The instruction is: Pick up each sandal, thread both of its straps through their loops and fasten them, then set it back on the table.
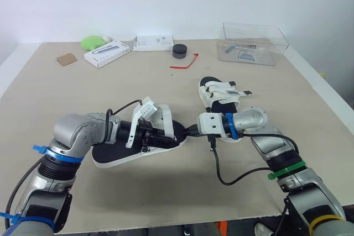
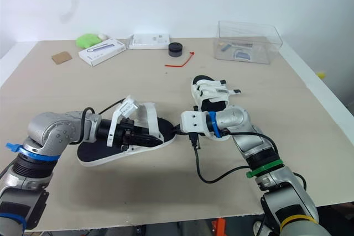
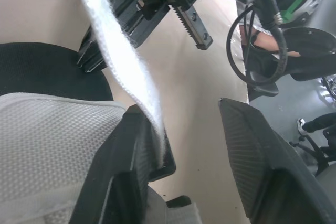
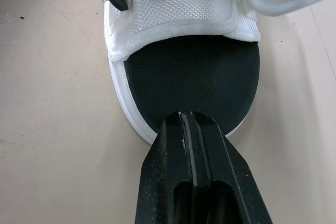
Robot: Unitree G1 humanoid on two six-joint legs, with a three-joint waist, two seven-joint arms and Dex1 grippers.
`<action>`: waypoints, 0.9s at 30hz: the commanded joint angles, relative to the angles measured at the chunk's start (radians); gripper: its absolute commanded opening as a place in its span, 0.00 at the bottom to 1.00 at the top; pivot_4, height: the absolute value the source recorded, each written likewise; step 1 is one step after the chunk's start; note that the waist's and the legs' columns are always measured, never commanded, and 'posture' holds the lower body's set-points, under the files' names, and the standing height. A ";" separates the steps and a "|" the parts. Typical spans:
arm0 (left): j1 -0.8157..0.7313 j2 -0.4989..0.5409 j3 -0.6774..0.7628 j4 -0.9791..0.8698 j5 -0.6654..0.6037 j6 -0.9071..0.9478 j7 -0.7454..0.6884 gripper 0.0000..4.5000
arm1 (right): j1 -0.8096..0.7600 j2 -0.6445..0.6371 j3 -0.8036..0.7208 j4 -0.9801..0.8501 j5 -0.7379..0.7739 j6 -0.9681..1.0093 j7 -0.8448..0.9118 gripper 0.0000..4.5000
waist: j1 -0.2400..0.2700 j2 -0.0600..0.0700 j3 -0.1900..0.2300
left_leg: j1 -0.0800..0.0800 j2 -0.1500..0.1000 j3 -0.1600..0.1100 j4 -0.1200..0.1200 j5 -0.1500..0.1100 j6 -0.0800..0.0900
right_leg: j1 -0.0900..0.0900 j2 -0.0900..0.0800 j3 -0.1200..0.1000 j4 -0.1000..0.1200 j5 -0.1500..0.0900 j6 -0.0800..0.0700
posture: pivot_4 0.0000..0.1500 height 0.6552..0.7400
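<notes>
- Left eye view, from the left: the left arm reaches in low over the table (image 1: 50, 92), and the left gripper (image 1: 164, 138) sits over the front half of the left sandal (image 1: 113, 156).
- That sandal lies flat on the table, with a white sole and black footbed. One white strap (image 1: 166, 119) arches up loose above it.
- Left wrist view: the fingers (image 3: 131, 171) stand well apart with nothing clamped, and the strap runs down against the inner face of one finger.
- Moving right: the right gripper (image 1: 189, 131) meets the toe end of the same sandal.
- Right wrist view: its two fingers are pressed together, tips lying on the toe rim of the black footbed.
- Further right, just behind the right forearm, the right sandal (image 1: 220, 93) lies flat with its white straps across the top. A dark-tipped strap end pokes out to the side.
- Back of the table, left to right: card (image 1: 67, 59), green lump (image 1: 93, 42), white box (image 1: 107, 53), second white box (image 1: 155, 42), black puck (image 1: 180, 51), red tie (image 1: 185, 63), clear box (image 1: 253, 43).
</notes>
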 commanded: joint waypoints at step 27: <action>-0.043 -0.011 0.016 0.072 0.080 -0.111 -0.014 0.01 | -0.010 -0.017 0.010 0.049 -0.035 -0.005 0.010 0.00 | 0.000 0.000 0.000 | 0.000 0.000 0.000 0.000 0.000 0.000 | 0.000 0.000 0.000 0.000 0.000 0.000 | 1.00 1.00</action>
